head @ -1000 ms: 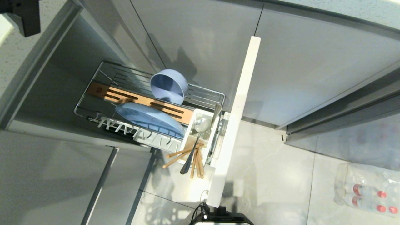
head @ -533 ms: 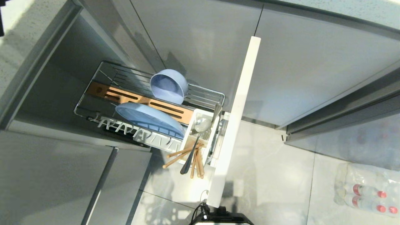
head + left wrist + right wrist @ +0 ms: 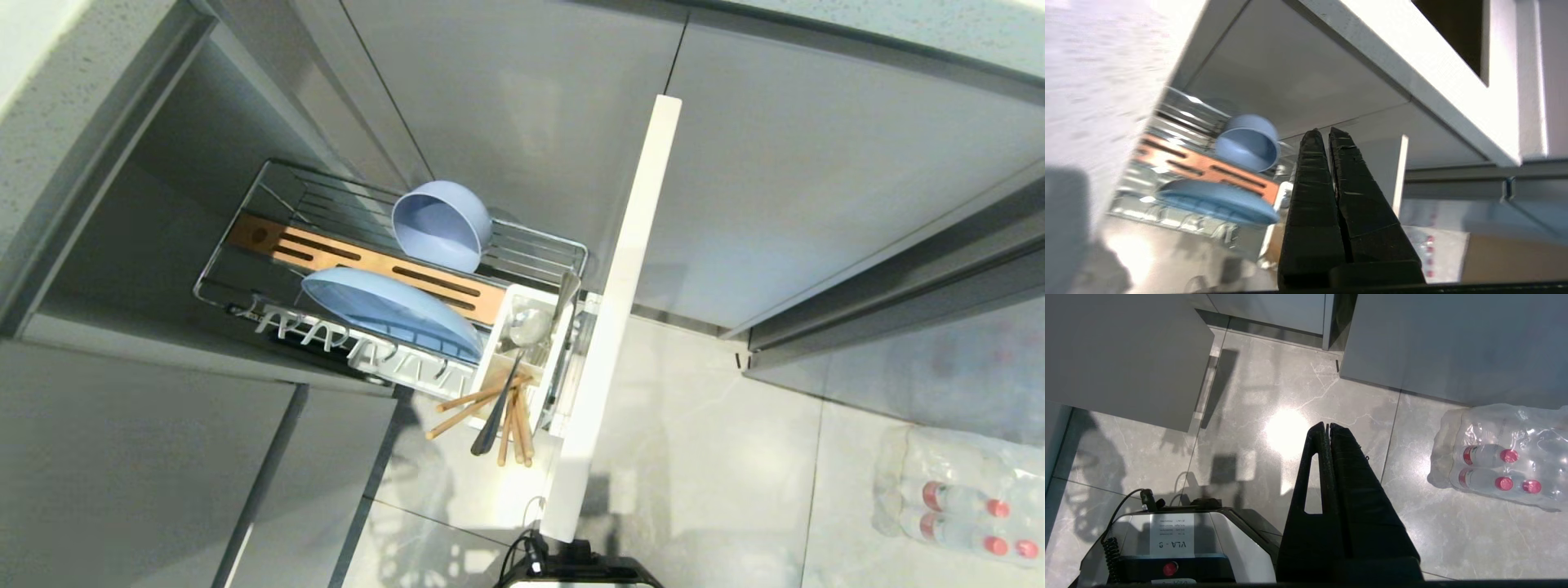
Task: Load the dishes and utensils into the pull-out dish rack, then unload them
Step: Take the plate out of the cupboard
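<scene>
The pull-out dish rack (image 3: 269, 175) stands drawn out of the cabinet, with its pale front panel (image 3: 612, 318) edge-on. A light-blue plate (image 3: 392, 310) leans in the rack's front slots, and a grey-blue bowl (image 3: 441, 224) lies on its side behind the wooden bar (image 3: 359, 265). Wooden chopsticks (image 3: 469, 406) and a spoon (image 3: 526, 327) stick out of the white caddy (image 3: 494, 351). My left gripper (image 3: 1327, 134) is shut and empty, above and apart from the rack, with the bowl (image 3: 1247, 141) and plate (image 3: 1216, 200) beyond it. My right gripper (image 3: 1327, 426) hangs shut over the floor.
Grey cabinet fronts (image 3: 531, 122) surround the rack opening, with a countertop edge (image 3: 73, 122) at the upper left. A shrink-wrapped pack of bottles (image 3: 959, 498) lies on the tiled floor at the right. My base (image 3: 1167, 547) shows below the right gripper.
The dark left arm part at the head view's top-left corner has slipped out of that view. Rack, dishes and utensils have not moved.
</scene>
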